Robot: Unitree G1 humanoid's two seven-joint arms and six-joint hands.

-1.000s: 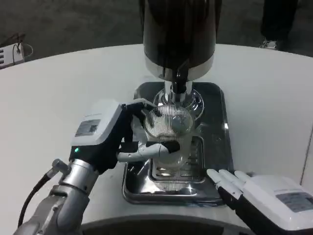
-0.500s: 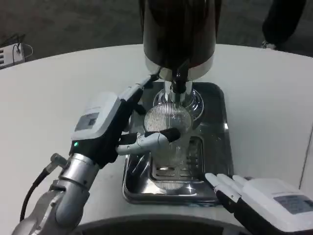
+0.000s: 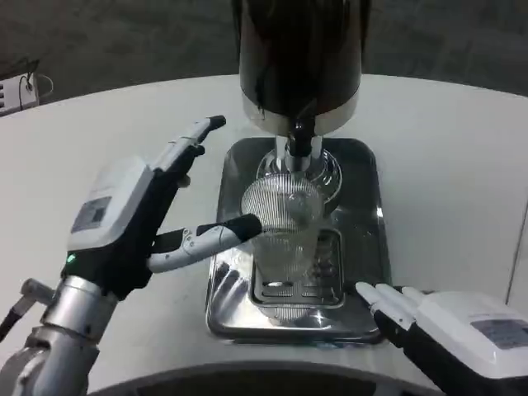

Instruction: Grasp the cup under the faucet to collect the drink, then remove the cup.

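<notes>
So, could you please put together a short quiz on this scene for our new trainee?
1. True or false: the left hand grips the cup.
2. Where does the cup stand? A) on the bare table B) on the metal tray under the faucet C) in the right hand
3. What does the right hand hold?

Key: 1 false, its fingers are spread beside the cup; 2 B; 3 nothing, it lies open near the tray's front corner.

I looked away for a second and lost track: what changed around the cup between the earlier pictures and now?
The left hand let go of the cup and drew back to the left, its fingers now spread apart. The cup stayed on the drip tray under the faucet. The right hand stayed at the tray's front right corner, holding nothing.
</notes>
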